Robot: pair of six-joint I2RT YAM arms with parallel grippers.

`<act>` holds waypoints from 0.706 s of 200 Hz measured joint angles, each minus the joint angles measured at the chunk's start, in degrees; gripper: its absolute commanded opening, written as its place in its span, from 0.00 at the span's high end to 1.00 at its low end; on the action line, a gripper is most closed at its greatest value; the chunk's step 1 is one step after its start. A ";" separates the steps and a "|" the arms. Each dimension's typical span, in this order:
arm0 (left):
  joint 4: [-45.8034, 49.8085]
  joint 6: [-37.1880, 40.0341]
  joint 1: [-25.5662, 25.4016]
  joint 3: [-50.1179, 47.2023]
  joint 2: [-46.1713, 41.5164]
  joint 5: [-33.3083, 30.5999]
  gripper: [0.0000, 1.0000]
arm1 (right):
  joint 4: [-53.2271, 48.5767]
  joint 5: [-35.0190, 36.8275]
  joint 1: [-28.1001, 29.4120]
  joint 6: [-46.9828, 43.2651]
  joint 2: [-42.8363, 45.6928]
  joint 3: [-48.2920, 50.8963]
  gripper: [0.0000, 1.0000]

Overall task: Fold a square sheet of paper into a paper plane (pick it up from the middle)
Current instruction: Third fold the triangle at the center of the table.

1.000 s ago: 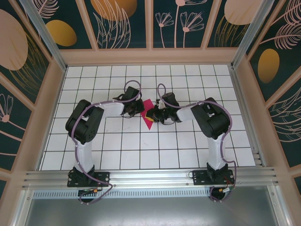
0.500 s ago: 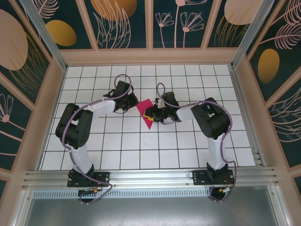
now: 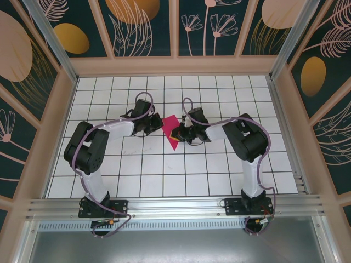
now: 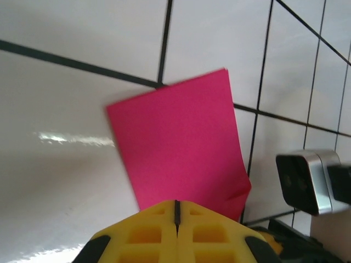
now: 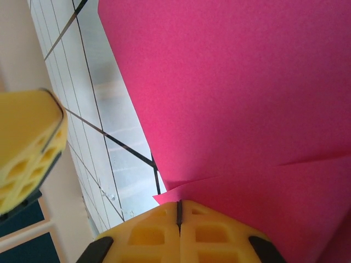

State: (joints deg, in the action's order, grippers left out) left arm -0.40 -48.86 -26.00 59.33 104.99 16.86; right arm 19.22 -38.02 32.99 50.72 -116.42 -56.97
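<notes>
Your left tool, closed, has swung back to the edge of the creased square sheet of paper, lying mid-worktop. Your right tool, also closed, presses its fold. Judge the creasing unfinished.

**Bright, even light; crisp from above, softer up close**

From above, the white bench is evenly lit, the arms cast only short, soft shadows, and the side walls splay outward toward the frame edges. In the left wrist view a white glare streak crosses the glossy tiles, the square sheet of paper has faintly smeared edges, and the nearby left end effector looks slightly soft. In the right wrist view the saturated pink is sharp, the right end effector is softer, and the tiles carry a grey sheen.
</notes>
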 measured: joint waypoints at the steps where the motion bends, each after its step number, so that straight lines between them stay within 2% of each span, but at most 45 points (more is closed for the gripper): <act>1: -0.04 -0.07 -0.09 -0.07 -0.04 0.13 1.00 | 0.00 0.00 0.00 -0.02 0.00 0.00 1.00; 65: -1.11 -1.42 -4.68 -1.18 -0.11 2.58 1.00 | -1.70 0.13 0.02 -0.90 0.00 -0.76 1.00; 141: 1.09 -2.05 -4.76 -1.22 0.44 -0.83 1.00 | -1.95 0.26 0.07 -0.87 0.00 -0.85 1.00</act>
State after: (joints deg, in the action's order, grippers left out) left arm 0.69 -50.92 -30.76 58.11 105.43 16.03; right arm 17.28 -37.76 33.06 49.84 -116.42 -57.82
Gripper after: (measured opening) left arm 0.070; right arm 0.052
